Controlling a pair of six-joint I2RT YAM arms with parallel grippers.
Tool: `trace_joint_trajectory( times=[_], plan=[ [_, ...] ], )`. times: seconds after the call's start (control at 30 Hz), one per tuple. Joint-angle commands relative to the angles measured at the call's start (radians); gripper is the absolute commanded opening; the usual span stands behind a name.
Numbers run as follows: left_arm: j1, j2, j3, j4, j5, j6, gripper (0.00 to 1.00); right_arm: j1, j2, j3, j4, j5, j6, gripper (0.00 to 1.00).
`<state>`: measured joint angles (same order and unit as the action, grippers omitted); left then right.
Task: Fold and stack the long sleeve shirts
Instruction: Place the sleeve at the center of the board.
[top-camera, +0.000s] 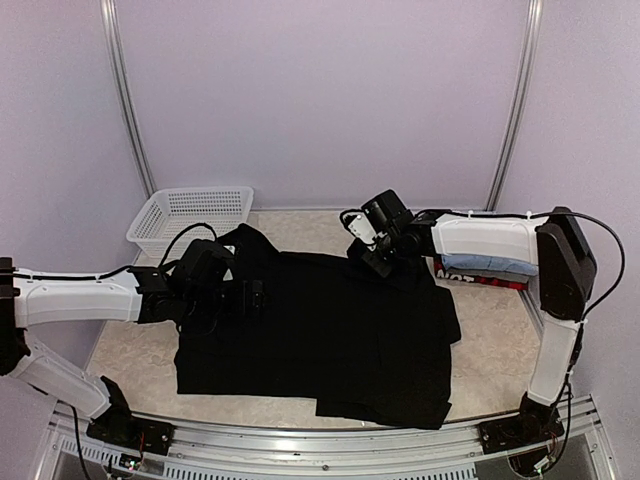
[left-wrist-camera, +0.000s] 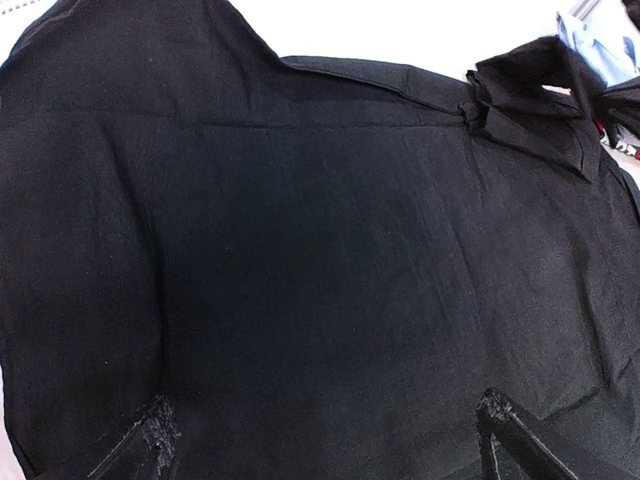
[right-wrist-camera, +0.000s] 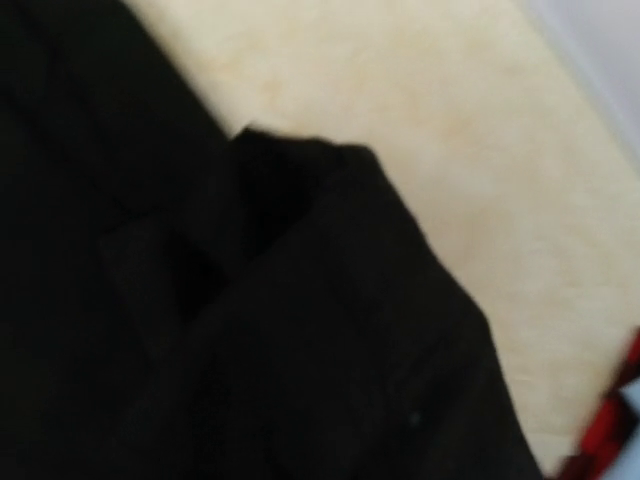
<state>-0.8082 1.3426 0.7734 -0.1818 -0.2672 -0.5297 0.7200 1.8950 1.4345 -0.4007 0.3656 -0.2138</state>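
The black shirt (top-camera: 330, 330) lies spread over the middle of the bench (top-camera: 490, 350), mostly flat, with one bunched, raised fold at its far right corner (the wrist view there is blurred). The left pincer (top-camera: 256, 298) hovers over the shirt's left part, released, jaws wide apart; its wrist view shows both fingertips (left-wrist-camera: 150, 440) just above the dark cloth (left-wrist-camera: 320, 250), touching nothing. The right pincer (top-camera: 385, 266) sits at the shirt's bunched far right corner, clenched; whether any cloth is pinched between its fingers cannot be told, since that camera shows only black folds (right-wrist-camera: 250, 330) against the pale bench (right-wrist-camera: 430, 120). Just beyond the shirt's right edge, under the right arm, a blue shirt (top-camera: 492, 263) rests folded on a red-and-black shirt (top-camera: 495, 281). A white basket (top-camera: 190, 215) stands past the shirt's far left corner.
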Motion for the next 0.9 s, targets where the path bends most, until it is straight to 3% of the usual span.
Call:
trace_joint_trajectory(
  times=[0.0, 0.17, 0.33, 0.47, 0.53, 0.7, 0.87],
  plan=[
    [0.004, -0.011, 0.013, 0.007, 0.001, 0.002, 0.99, -0.013, 0.047, 0.009, -0.016, -0.142, 0.048, 0.00],
    [0.004, -0.014, 0.005, 0.008, 0.003, 0.000, 0.99, -0.029, 0.088, 0.050, -0.047, -0.233, 0.087, 0.05],
    [0.004, -0.020, 0.000, 0.007, 0.002, 0.000, 0.99, -0.040, 0.084, 0.085, -0.089, -0.249, 0.117, 0.37],
    [0.005, -0.033, -0.003, 0.004, 0.002, 0.008, 0.99, -0.039, 0.005, 0.050, -0.098, -0.287, 0.142, 0.68],
    [0.006, -0.041, -0.003, 0.001, 0.005, 0.014, 0.99, -0.039, -0.056, 0.006, -0.098, -0.302, 0.166, 0.78],
    [0.010, -0.050, -0.004, 0.003, 0.025, 0.022, 0.99, -0.013, -0.264, -0.152, -0.119, -0.363, 0.272, 0.85],
    [0.018, -0.051, -0.007, 0.008, 0.035, 0.020, 0.99, 0.148, -0.430, -0.340, -0.145, -0.405, 0.375, 0.86]
  ],
)
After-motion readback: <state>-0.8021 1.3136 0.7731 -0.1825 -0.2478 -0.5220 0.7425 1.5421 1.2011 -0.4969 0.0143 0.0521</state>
